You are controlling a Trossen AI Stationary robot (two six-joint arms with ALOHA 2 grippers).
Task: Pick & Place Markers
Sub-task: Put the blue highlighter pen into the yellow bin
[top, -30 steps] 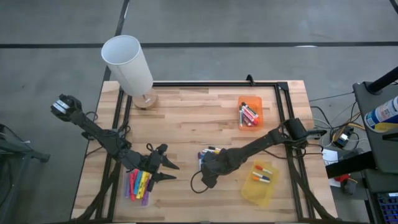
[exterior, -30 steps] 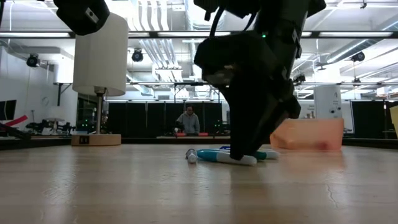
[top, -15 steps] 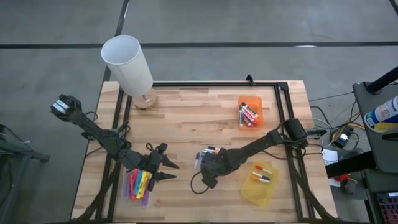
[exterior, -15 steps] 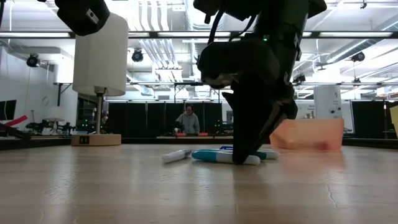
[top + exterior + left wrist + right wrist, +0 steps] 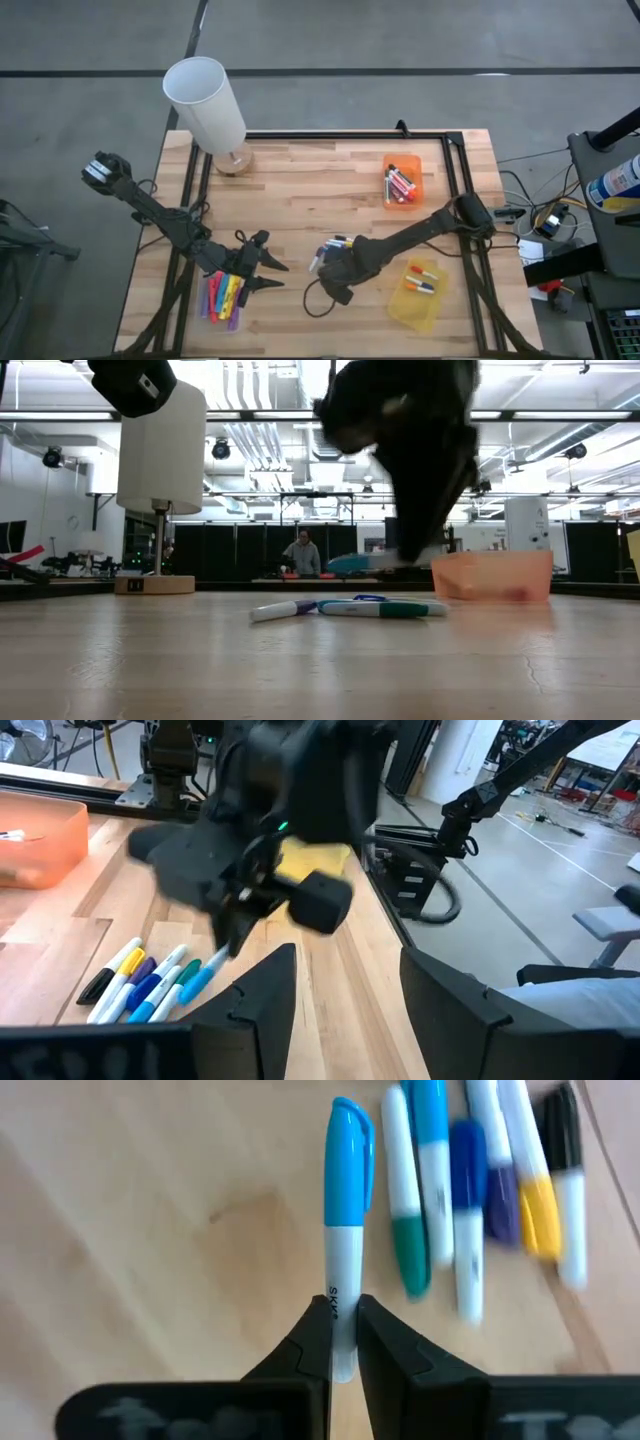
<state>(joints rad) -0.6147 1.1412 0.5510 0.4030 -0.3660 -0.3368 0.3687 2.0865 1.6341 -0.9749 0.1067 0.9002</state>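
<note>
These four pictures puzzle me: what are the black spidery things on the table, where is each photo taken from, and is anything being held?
They are two robot arms, each ending in a two-finger gripper. One picture looks straight down, one looks level across the wooden table, and two come from cameras on the arms' wrists. The right gripper is shut on a light-blue-capped marker, lifted just above a loose row of markers. The left gripper waits open beside a bunch of bright markers. An orange bin and a yellow bin each hold some markers. A white lamp stands at a far corner.
</note>
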